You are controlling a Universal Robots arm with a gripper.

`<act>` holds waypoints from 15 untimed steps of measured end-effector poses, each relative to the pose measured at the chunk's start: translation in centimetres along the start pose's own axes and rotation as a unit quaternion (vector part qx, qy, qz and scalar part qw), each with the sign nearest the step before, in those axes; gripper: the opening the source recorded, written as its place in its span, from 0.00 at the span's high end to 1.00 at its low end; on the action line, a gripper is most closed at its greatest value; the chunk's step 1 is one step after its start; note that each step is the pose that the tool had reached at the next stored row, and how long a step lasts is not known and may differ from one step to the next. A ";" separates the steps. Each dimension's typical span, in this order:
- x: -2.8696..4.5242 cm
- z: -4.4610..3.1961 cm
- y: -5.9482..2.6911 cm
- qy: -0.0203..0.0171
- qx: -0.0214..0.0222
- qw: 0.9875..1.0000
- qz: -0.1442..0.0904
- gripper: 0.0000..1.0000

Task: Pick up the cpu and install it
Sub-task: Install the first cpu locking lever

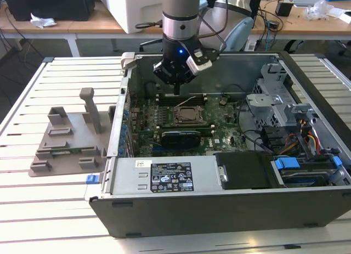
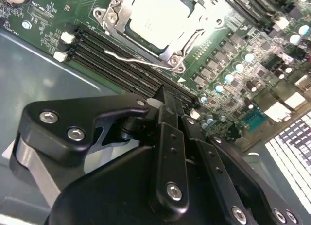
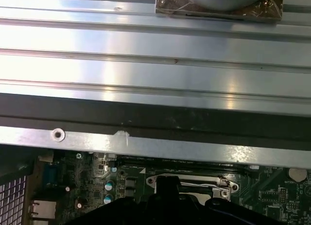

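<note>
Looking at the socket (image 2: 153, 28), we see the cpu (image 2: 154, 17) seated in it, apparently. Thin, light, fragile, so edges only. Gripper (image 1: 176, 89) above it; jaws shut on nothing.

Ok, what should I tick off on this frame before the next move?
1. cpu lying inside the socket frame: ok.
2. cpu seated flat: cannot tell.
3. Socket lever latched: cannot tell.
4. End effector apart from the cpu, over the memory slots: ok.
5. Grey fixture standing outside the computer case: ok.
</note>
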State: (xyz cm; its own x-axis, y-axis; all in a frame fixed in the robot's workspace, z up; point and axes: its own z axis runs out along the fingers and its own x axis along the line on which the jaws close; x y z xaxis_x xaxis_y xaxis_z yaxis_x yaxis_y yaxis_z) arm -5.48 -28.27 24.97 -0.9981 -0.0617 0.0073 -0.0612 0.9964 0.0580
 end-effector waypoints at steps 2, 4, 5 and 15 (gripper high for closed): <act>-0.29 0.38 -0.04 0.000 0.000 1.000 0.000 0.89; -0.57 0.87 -0.09 0.000 0.000 1.000 0.000 0.89; -0.76 1.25 -0.12 0.000 0.000 1.000 0.000 0.89; -2.84 2.75 -0.27 0.001 0.000 1.000 0.000 0.89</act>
State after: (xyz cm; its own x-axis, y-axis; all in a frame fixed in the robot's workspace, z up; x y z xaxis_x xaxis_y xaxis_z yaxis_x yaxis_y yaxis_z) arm -2.65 -28.21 22.19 -0.9980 -0.0625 0.0082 -0.0619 0.9964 0.0582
